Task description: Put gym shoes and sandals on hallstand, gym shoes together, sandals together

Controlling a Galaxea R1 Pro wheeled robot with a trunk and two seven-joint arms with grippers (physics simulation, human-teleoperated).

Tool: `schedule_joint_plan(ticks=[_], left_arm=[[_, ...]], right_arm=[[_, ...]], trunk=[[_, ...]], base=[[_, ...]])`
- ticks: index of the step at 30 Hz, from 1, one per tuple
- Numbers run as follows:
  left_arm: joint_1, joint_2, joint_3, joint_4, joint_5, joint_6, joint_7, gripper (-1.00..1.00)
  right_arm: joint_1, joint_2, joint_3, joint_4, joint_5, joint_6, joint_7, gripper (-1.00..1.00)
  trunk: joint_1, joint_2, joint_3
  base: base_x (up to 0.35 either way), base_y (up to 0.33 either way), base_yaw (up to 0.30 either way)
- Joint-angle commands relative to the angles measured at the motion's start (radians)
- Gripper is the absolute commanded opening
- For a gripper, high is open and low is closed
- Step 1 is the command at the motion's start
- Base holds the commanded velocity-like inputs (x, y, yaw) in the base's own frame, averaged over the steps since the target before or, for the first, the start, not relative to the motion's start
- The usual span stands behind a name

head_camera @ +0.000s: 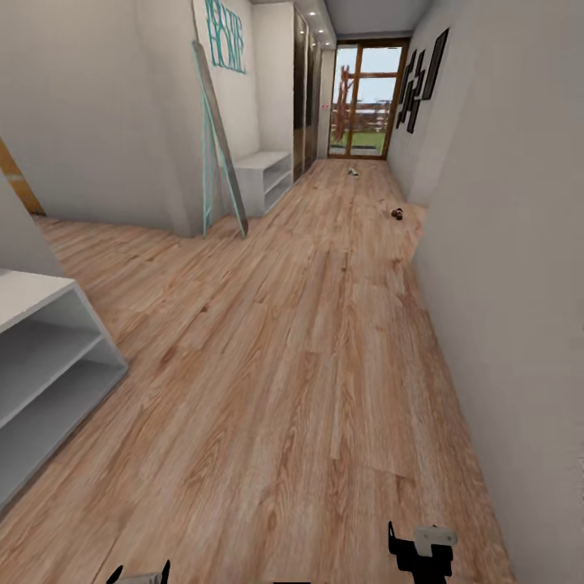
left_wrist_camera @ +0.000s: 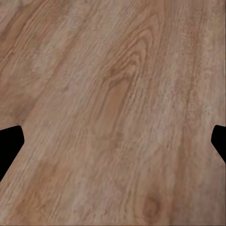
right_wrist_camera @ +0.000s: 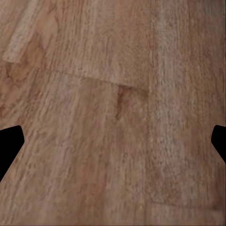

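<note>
Far down the corridor floor (head_camera: 308,341) lies a small white shape (head_camera: 354,171), seemingly a gym shoe, too small to be sure. Nearer, by the right wall, sits a small dark brown thing (head_camera: 397,213), seemingly a sandal. The other shoe and sandal are out of view. At the near left stands the light grey hallstand (head_camera: 49,357), its two open shelf levels bare. My left gripper (head_camera: 139,575) and right gripper (head_camera: 421,551) hang low at the picture's bottom edge. Both wrist views show the left gripper (left_wrist_camera: 113,141) and right gripper (right_wrist_camera: 113,141) open over bare planks, holding nothing.
A white bench unit with shelves (head_camera: 266,177) stands against the left wall further on, with a tall leaning teal-framed mirror (head_camera: 221,138) before it. A grey wall (head_camera: 503,284) runs close along my right. A glass door (head_camera: 365,101) ends the corridor.
</note>
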Motion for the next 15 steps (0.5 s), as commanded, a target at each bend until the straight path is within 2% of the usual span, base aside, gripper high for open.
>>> schedule_joint_plan(ticks=[1,7,15], left_arm=[[-0.001,0.000,0.009,0.000,-0.007,-0.003,-0.005,1.00],[-0.001,0.000,0.009,0.000,-0.007,-0.003,-0.005,1.00],[-0.001,0.000,0.009,0.000,-0.007,-0.004,-0.005,1.00]], right_arm=[[-0.001,0.000,0.005,0.001,0.004,-0.001,-0.008,1.00],[-0.001,0.000,0.006,0.001,0.004,-0.001,-0.007,1.00],[-0.001,0.000,0.007,0.002,0.007,-0.001,-0.002,1.00]], trunk=[[0.000,0.000,-0.001],[0.000,0.000,-0.001],[0.000,0.000,-0.001]], base=[[0.336,0.000,-0.300],[0.337,0.000,-0.252],[0.338,0.000,-0.047]])
